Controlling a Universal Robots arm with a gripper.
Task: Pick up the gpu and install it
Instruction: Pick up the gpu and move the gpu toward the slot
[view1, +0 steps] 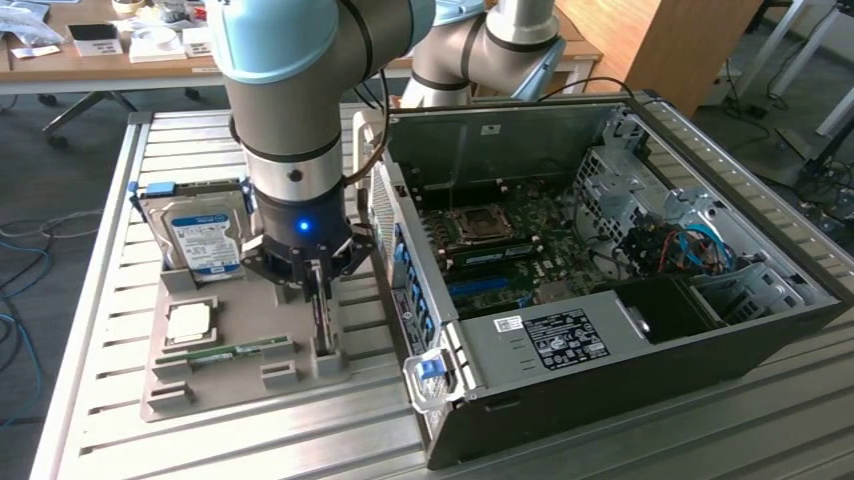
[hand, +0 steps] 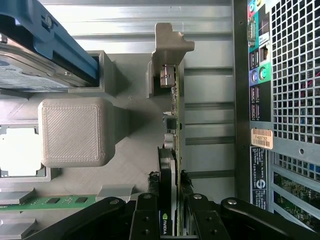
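Clamping gpu (hand: 174, 125): we see gripper (hand: 172, 202) narrowed, pinching both card faces. Gpu stands on edge in grey holder (view1: 220, 395) on table (view1: 694, 455), exterior view's left of open computer case (view1: 641, 390). Not yet lifted; install undone.

Slatted metal table (view1: 100, 400) with grey tray (view1: 220, 388) and open computer case (view1: 627, 395)

Robotics lab — opened PC tower (view1: 601, 420) on aluminium bench (view1: 267, 445), cluttered desk (view1: 40, 66) behind
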